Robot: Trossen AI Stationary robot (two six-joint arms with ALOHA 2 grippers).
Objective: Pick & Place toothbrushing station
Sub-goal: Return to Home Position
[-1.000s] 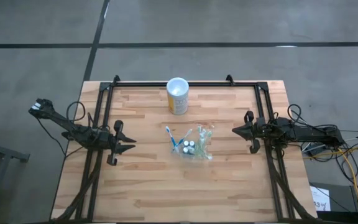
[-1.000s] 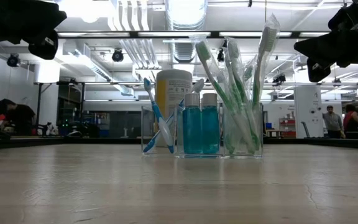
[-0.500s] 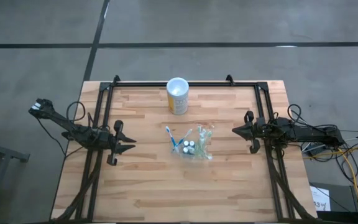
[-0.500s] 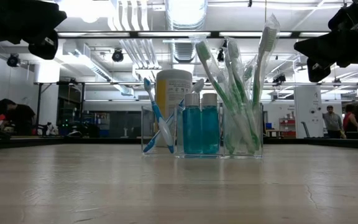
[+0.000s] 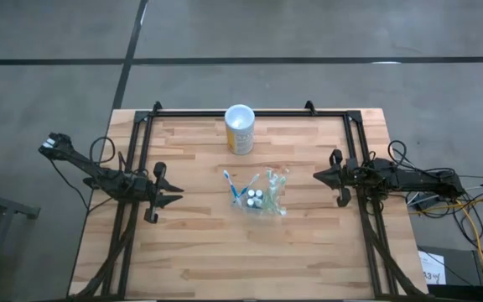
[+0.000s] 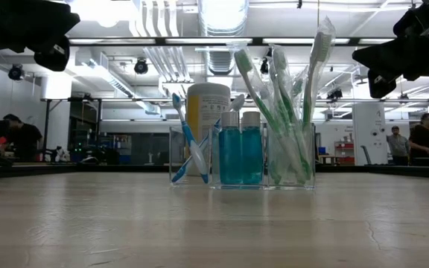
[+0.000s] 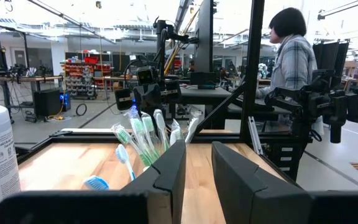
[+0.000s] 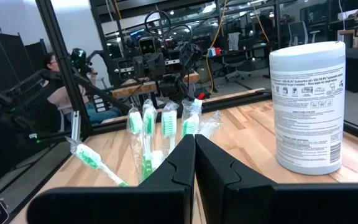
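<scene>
From above, the toothbrushing station sits near the middle of the worktop. Its long axis runs side to side between the arms, slightly skewed, with the mouth facing upward. The left gripper and right gripper hang well apart from it at either side. At table height its three sections stand in a row, broad face to the camera, and the green toothbrushes rise high over the rim, leaning. The likely trouble is that so light and top-heavy a holder would tip or skid if an arm swung low across the middle and caught those heads. The left wrist view shows that gripper released and empty, a narrow gap between its fingers. The right wrist view shows its gripper clenched on nothing.
</scene>
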